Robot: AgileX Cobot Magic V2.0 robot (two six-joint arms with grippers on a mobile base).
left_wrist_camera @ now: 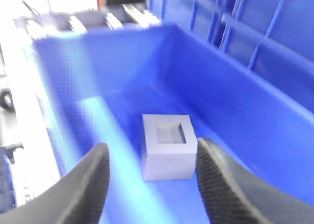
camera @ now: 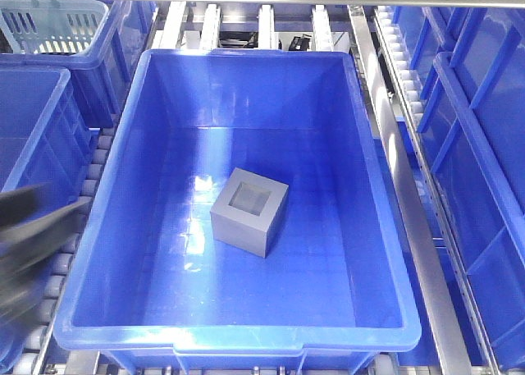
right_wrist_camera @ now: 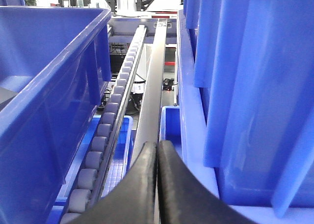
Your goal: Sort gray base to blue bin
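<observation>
Front view: the gray base (camera: 250, 211) rests on the floor of the blue bin (camera: 385, 252), near the middle and clear of all four walls, with its square recess facing up. The bin sits on a roller conveyor (camera: 57, 285). A pale slotted basket (camera: 53, 22) stands at the upper left, beyond a neighbouring blue crate (camera: 33, 129). A dark blurred shape at the left edge is the left gripper (camera: 33, 227), outside the bin's left rim.

Left wrist view: the left gripper (left_wrist_camera: 152, 175) is spread wide and holds nothing. Its two ribbed fingers (left_wrist_camera: 93, 180) frame the base (left_wrist_camera: 168, 148) from above without touching it. The base lies on the bin floor (left_wrist_camera: 221, 111), recess upward.

Right wrist view: the right gripper (right_wrist_camera: 157, 185) has its fingers pressed together with nothing between them. It hangs over a roller rail (right_wrist_camera: 105, 131) running between blue crate walls (right_wrist_camera: 59, 87).
</observation>
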